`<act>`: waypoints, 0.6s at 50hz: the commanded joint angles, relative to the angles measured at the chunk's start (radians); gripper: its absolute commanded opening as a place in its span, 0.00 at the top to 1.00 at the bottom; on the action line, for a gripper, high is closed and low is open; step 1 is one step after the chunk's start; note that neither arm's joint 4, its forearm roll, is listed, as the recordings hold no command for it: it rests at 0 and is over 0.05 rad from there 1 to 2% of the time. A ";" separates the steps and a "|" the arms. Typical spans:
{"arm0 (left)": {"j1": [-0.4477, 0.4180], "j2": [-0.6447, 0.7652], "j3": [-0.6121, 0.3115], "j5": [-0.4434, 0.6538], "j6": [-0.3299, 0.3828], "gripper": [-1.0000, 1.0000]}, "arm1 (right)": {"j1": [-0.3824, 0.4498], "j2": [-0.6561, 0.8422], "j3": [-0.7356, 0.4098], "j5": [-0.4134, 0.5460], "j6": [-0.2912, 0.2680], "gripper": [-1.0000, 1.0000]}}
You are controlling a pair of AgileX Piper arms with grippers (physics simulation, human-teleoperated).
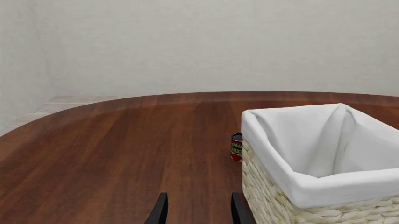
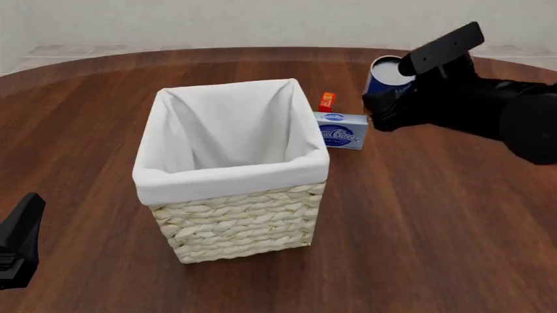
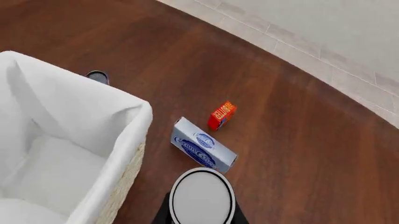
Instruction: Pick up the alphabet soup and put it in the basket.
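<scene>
The alphabet soup (image 2: 384,77), a small blue can with a silver top, is held above the table to the right of the basket, and my right gripper (image 2: 402,91) is shut on it. In the right wrist view the alphabet soup's round top (image 3: 201,196) fills the space between the fingers. The basket (image 2: 235,215), cream wicker with a white liner, stands mid-table and shows as the basket (image 1: 281,205) in the left wrist view and the basket (image 3: 118,182) in the right wrist view. My left gripper (image 1: 198,212) is open and holds nothing, low beside the basket's near-left corner.
A blue-white box (image 2: 341,132) and a small orange-red box (image 2: 327,101) lie just right of the basket, below the held can. A small red can (image 1: 236,147) stands against the basket's far side. The left arm (image 2: 17,244) sits at the front left edge.
</scene>
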 commanded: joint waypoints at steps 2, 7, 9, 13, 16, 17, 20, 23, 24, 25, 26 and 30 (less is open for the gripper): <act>0.000 0.000 0.000 0.000 0.000 0.00 | 0.109 0.048 -0.183 0.101 0.038 1.00; 0.000 0.000 0.000 0.000 0.000 0.00 | 0.159 0.078 -0.244 0.123 0.030 1.00; 0.000 0.000 0.000 0.000 0.000 0.00 | 0.164 0.091 -0.263 0.126 0.026 1.00; 0.000 0.000 0.000 0.000 0.000 0.00 | 0.190 0.101 -0.295 0.134 0.027 1.00; 0.000 0.000 0.000 0.000 0.000 0.00 | 0.217 0.120 -0.323 0.140 0.027 1.00; 0.000 0.000 0.000 0.000 0.000 0.00 | 0.224 0.128 -0.333 0.141 0.020 1.00; 0.000 0.000 0.000 0.000 0.000 0.00 | 0.252 0.145 -0.353 0.146 0.021 1.00; 0.000 0.000 0.000 0.000 0.000 0.00 | 0.281 0.166 -0.380 0.154 0.026 1.00; 0.000 0.000 0.000 0.000 0.000 0.00 | 0.299 0.175 -0.390 0.159 0.029 1.00; 0.000 0.000 0.000 0.000 0.000 0.00 | 0.309 0.180 -0.397 0.160 0.030 1.00; 0.000 0.000 0.000 0.000 0.000 0.00 | 0.310 0.187 -0.404 0.162 0.026 1.00; 0.000 0.000 0.000 0.000 0.000 0.00 | 0.342 0.213 -0.432 0.169 0.025 1.00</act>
